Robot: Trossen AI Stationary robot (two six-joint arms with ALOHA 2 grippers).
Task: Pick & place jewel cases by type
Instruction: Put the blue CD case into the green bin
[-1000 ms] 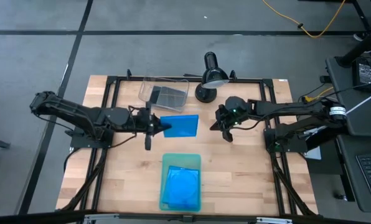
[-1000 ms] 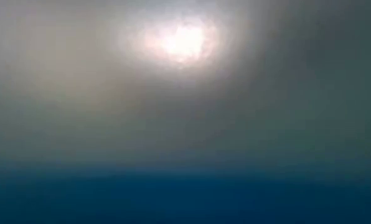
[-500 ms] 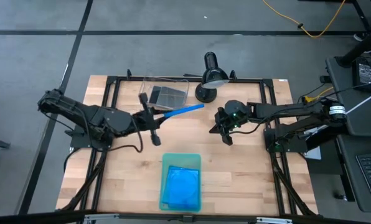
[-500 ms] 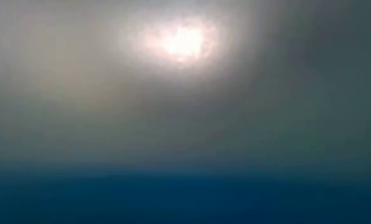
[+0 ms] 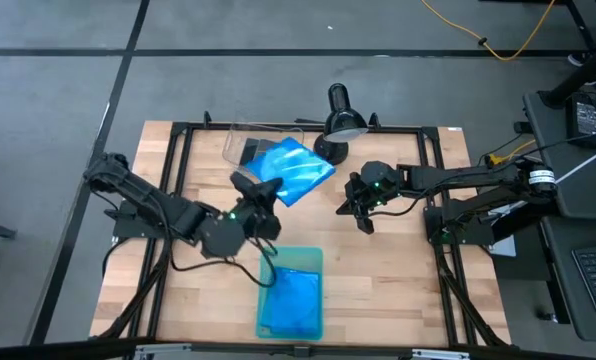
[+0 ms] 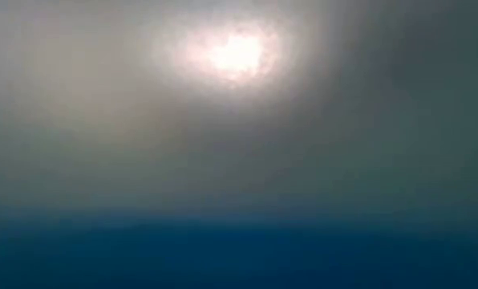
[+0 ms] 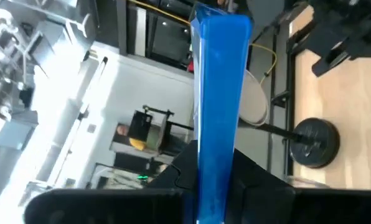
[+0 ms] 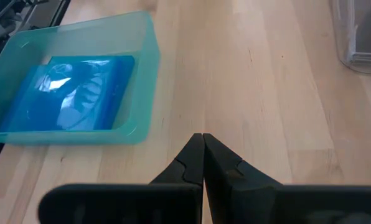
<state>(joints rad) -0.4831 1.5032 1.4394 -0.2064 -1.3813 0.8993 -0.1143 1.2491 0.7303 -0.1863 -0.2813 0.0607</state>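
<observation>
While my left gripper (image 5: pixel 261 193) holds a blue jewel case (image 5: pixel 291 171) clamped between its fingers beside the clear bin (image 5: pixel 240 141), my right gripper's (image 8: pixel 202 144) fingers rest together.

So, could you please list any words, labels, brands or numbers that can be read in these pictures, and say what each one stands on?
None can be read.
Blue jewel case held in the left claw: no print shows.
Blue case in the green tray: only glare.
Clear bin, lamp: no lettering visible.
Low view: a blur.
</observation>
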